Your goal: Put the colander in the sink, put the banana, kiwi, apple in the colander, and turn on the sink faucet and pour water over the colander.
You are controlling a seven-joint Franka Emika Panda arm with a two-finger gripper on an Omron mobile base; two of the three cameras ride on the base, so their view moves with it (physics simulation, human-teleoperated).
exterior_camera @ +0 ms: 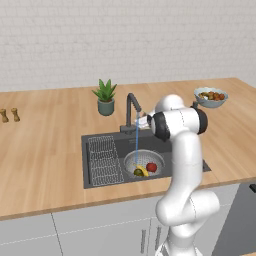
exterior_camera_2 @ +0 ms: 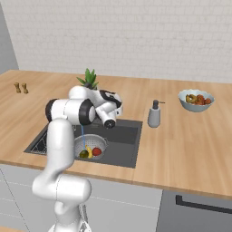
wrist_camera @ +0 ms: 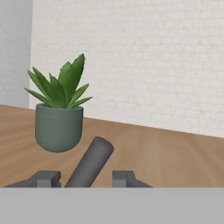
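Tool: we see our tool (wrist_camera: 83, 178) with its two dark tips a little apart, straddling the faucet handle (wrist_camera: 89, 162); whether either tip presses on it we cannot tell.
Handle relative to tool: in the hand view the handle rises from between the tips toward 1 o'clock, a short dark bar, its long axis leaning slightly right of the tool's line of sight.
Sink faucet: the sink faucet (exterior_camera: 132, 111) stands at the 12 o'clock edge of the sink (exterior_camera: 100, 141), its squared spout reaching toward 6 o'clock over the basin.
Water: a thin blue stream (exterior_camera: 136, 142) falls straight down from the spout.
Colander: the colander (exterior_camera: 131, 161) sits near the middle of the sink, directly under the stream.
Fruit: the banana (exterior_camera: 143, 171), kiwi (exterior_camera: 138, 172) and apple (exterior_camera: 151, 167) lie together inside the colander.
Plant: a potted plant (wrist_camera: 58, 113) stands on the tabletop (exterior_camera: 45, 150) at 11 o'clock beyond the handle.
Judgement: we think the task is near done; pulling back clear of the handle, along the tool's own axis, is what remains.
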